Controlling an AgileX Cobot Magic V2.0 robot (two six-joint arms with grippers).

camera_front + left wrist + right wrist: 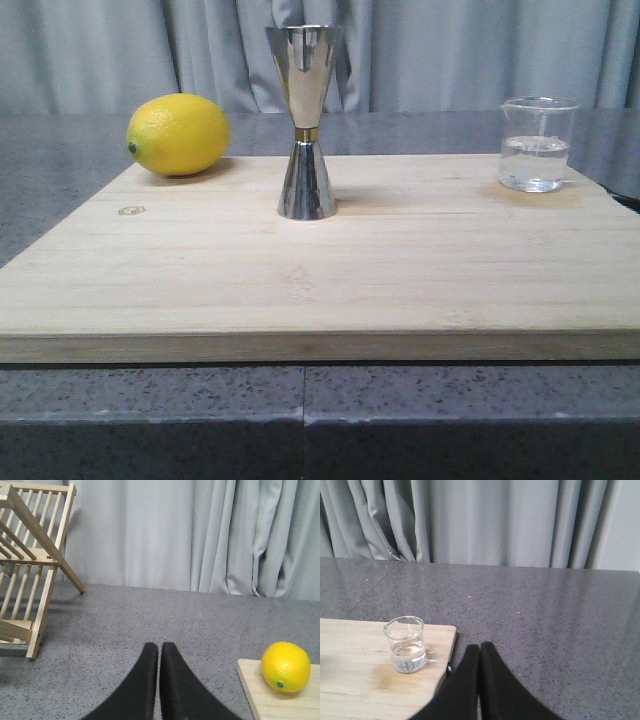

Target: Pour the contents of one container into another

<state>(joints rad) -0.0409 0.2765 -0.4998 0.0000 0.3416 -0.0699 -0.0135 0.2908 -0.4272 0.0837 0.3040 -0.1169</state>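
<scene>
Beaker (538, 145) at board (300, 270) far right corner, part full; jigger (306, 120) upright mid-back; both claws (159, 650) (480, 650) closed, empty.

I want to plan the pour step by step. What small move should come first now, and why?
Probably open the right gripper and move it toward the beaker. The beaker holds clear liquid on the board's right side, nearest that arm. Both grippers are shut and hold nothing; the jigger stands upright at the middle.
</scene>
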